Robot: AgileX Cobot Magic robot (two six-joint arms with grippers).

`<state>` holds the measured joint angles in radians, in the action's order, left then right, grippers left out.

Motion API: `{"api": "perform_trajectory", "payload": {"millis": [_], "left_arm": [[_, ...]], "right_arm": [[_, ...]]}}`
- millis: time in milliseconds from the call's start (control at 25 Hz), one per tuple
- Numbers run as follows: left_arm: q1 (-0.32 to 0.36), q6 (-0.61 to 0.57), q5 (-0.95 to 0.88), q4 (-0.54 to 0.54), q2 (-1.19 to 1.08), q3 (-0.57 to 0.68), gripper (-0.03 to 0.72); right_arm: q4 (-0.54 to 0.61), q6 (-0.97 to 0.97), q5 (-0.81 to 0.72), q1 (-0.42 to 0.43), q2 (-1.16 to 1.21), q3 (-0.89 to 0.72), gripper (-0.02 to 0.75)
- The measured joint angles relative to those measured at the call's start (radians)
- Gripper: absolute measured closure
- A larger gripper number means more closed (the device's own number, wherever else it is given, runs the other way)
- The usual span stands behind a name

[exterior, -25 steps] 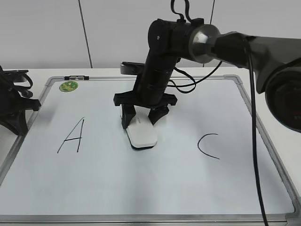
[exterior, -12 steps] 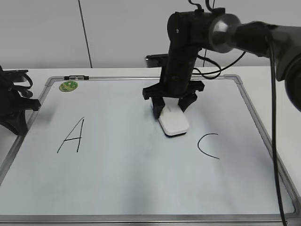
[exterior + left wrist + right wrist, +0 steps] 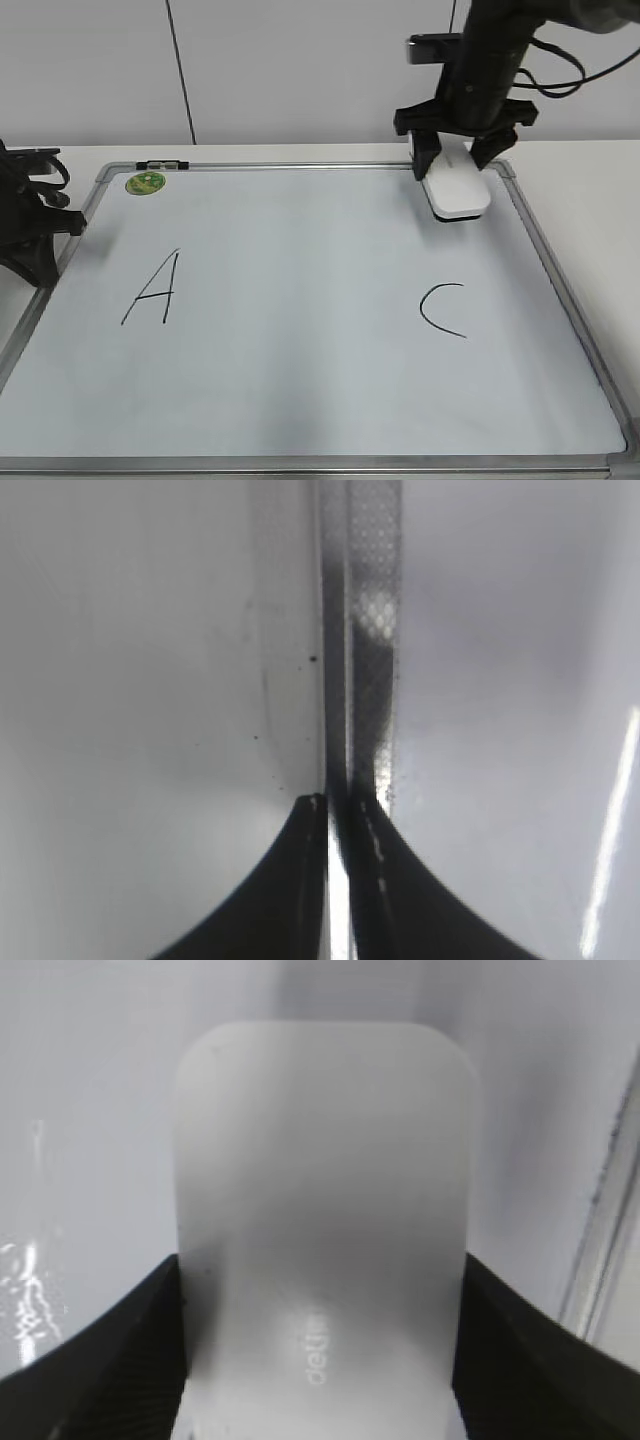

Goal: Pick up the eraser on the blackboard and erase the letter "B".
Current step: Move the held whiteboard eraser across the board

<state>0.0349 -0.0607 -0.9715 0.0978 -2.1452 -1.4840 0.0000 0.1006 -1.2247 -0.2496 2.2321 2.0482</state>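
The blackboard (image 3: 300, 390) is a white board in a silver frame. A black "A" (image 3: 155, 288) is at its left and a black "C" (image 3: 443, 308) at its right. No letter "B" shows between them. My right gripper (image 3: 460, 160) is shut on the white eraser (image 3: 456, 190) at the board's far right corner. In the right wrist view the eraser (image 3: 325, 1210) sits between both jaws (image 3: 320, 1360), with the board frame to its right. My left gripper (image 3: 335, 805) is shut and empty over the board's left frame edge; its arm (image 3: 25, 225) is at the left.
A small round green magnet (image 3: 146, 183) sits at the board's far left corner. A short black marker (image 3: 163, 163) lies on the top frame. The silver frame strip (image 3: 362, 630) runs under my left gripper. A white wall stands behind the table.
My right gripper has carried the eraser from the board's middle up and to the right, to the far right corner. The left arm has not moved.
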Motion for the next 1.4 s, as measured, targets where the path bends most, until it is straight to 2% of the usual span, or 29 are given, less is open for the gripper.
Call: {"api": "perform_trajectory", "payload": {"millis": [400, 800, 1400], "left_arm": [[0.000, 0.000, 0.000, 0.000, 0.000, 0.000, 0.662], [0.000, 0.000, -0.002, 0.000, 0.000, 0.000, 0.661], [0.000, 0.000, -0.002, 0.000, 0.000, 0.000, 0.659]], "right_arm": [[0.000, 0.004, -0.001, 0.106, -0.040, -0.180, 0.216], [0.000, -0.016, -0.001, 0.178, -0.016, -0.184, 0.216], [0.051, -0.054, 0.004, 0.187, 0.043, -0.184, 0.216]]}}
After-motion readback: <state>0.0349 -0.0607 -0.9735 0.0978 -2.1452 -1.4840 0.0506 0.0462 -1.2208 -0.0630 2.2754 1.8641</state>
